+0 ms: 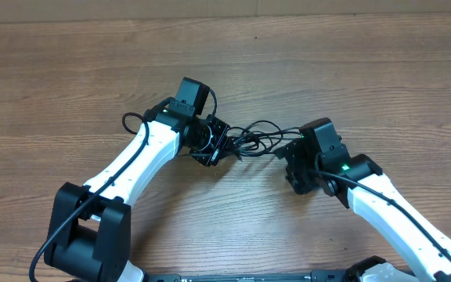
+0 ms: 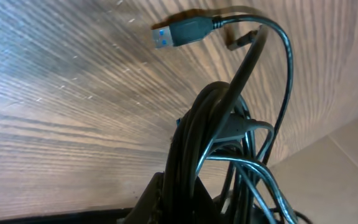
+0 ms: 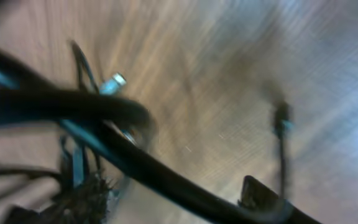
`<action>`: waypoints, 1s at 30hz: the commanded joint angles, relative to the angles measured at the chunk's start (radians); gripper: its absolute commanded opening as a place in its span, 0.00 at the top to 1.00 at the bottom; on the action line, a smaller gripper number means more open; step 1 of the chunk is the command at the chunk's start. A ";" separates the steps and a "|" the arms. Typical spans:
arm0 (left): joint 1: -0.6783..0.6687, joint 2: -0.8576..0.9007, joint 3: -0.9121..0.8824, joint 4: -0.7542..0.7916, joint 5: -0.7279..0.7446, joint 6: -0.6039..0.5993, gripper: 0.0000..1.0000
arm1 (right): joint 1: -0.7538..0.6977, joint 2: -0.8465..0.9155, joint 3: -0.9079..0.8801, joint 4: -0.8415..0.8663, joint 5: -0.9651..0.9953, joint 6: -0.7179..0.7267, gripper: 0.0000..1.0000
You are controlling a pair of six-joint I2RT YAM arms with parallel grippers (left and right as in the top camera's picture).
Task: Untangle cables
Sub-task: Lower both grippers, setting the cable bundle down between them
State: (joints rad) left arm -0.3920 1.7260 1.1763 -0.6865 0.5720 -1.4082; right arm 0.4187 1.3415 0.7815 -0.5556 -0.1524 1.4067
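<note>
The cables [image 1: 254,135] are thin black cords tangled in the middle of the table, strung between my two grippers. My left gripper [image 1: 214,147] is shut on a looped bundle of them. In the left wrist view that bundle [image 2: 199,158] rises from between the jaws, and a blue-tipped USB plug [image 2: 178,33] hangs above the wood. My right gripper [image 1: 289,152] is at the tangle's right end. Its wrist view is blurred. There the jaws stand apart, with one black cord [image 3: 166,180] running slantwise across the gap past the right fingertip [image 3: 257,191].
The wooden table [image 1: 69,70] stretches all round the tangle. Both white arms reach in from the near edge, with the left arm's black base [image 1: 84,235] at the front left. A small metal-tipped plug [image 3: 114,82] shows in the right wrist view.
</note>
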 commanded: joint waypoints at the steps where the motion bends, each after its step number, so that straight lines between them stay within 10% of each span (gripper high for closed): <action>1: -0.002 0.004 -0.003 -0.019 0.036 -0.001 0.93 | 0.000 0.032 0.003 0.050 0.054 0.063 0.40; 6: -0.002 0.004 -0.003 -0.019 0.066 -0.002 0.91 | 0.001 0.078 0.003 0.062 0.050 0.063 0.53; 13: -0.001 0.004 -0.003 -0.015 -0.024 -0.002 0.85 | 0.001 0.093 0.003 -0.008 0.051 -0.033 0.95; 17: -0.001 0.004 -0.003 -0.016 -0.121 -0.002 0.73 | 0.001 0.093 0.003 -0.039 0.051 -0.183 0.96; 22: -0.001 0.004 -0.003 -0.013 -0.211 -0.002 0.95 | 0.000 0.093 0.003 -0.094 0.055 -0.305 0.96; 30: -0.001 0.004 -0.003 -0.016 -0.269 0.037 0.94 | 0.000 0.093 0.003 -0.111 0.035 -0.550 0.96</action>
State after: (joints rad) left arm -0.3927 1.7260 1.1744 -0.7029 0.3614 -1.4078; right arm 0.4194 1.4315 0.7815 -0.6697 -0.1150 1.0389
